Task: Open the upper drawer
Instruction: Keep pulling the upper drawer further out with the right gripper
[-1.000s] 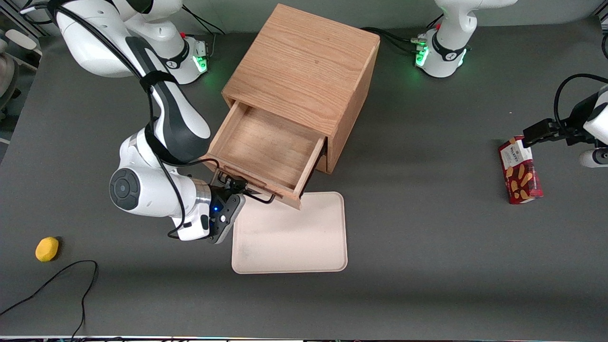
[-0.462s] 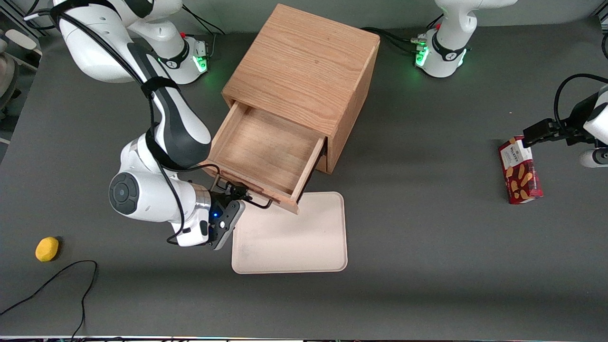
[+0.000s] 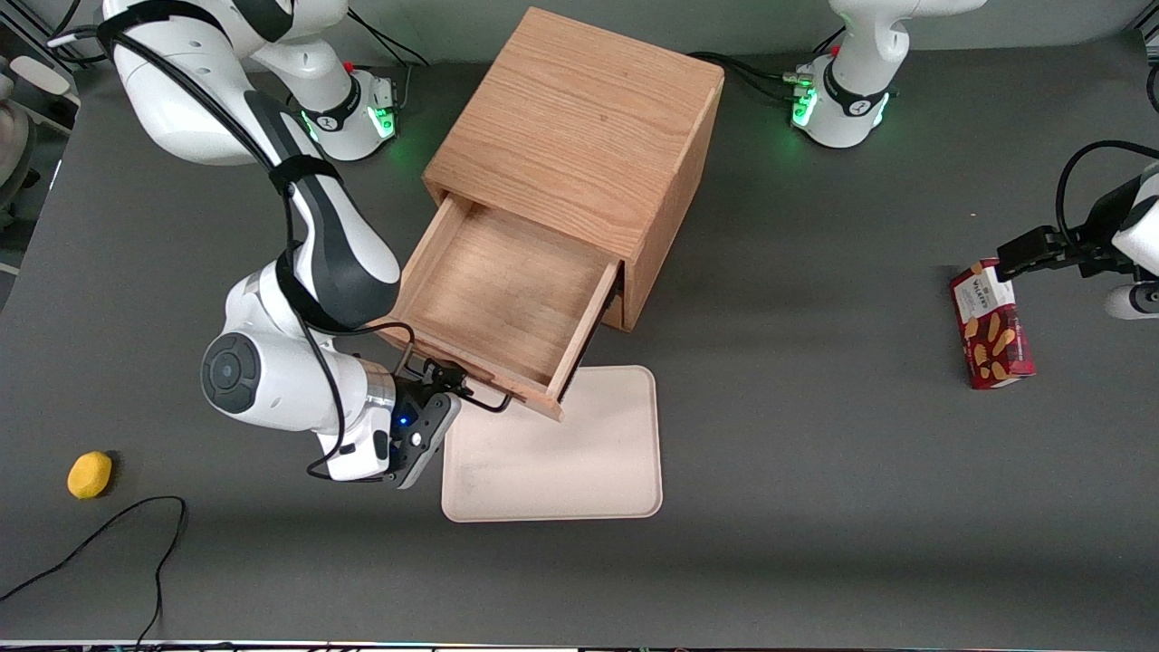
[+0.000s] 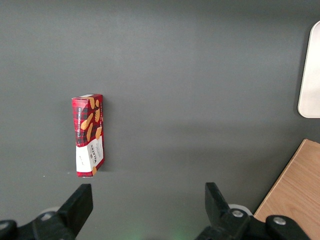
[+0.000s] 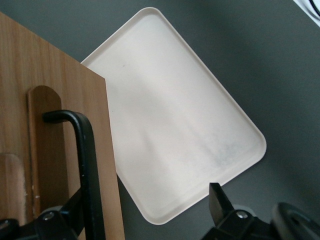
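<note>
The upper drawer (image 3: 507,290) of the oak cabinet (image 3: 579,127) stands pulled well out, its wooden tray empty. Its thin black wire handle (image 3: 471,394) runs along the drawer front nearest the front camera. My gripper (image 3: 442,380) is at that handle, in front of the drawer. In the right wrist view the gripper (image 5: 147,200) is open, its fingers (image 5: 220,205) wide apart. The handle (image 5: 87,165) lies against the inner face of one finger, over the drawer front (image 5: 30,75). Nothing is clamped between the fingers.
A cream tray (image 3: 561,453) lies on the table in front of the drawer, partly under its front edge, and shows as the tray (image 5: 175,125) below the gripper. A yellow object (image 3: 90,474) and a black cable (image 3: 109,534) lie toward the working arm's end. A red biscuit box (image 3: 991,337) lies toward the parked arm's end.
The drawer has slid farther out of the cabinet, its front now reaching over more of the cream tray. My gripper and wrist moved with the handle, nearer the front camera.
</note>
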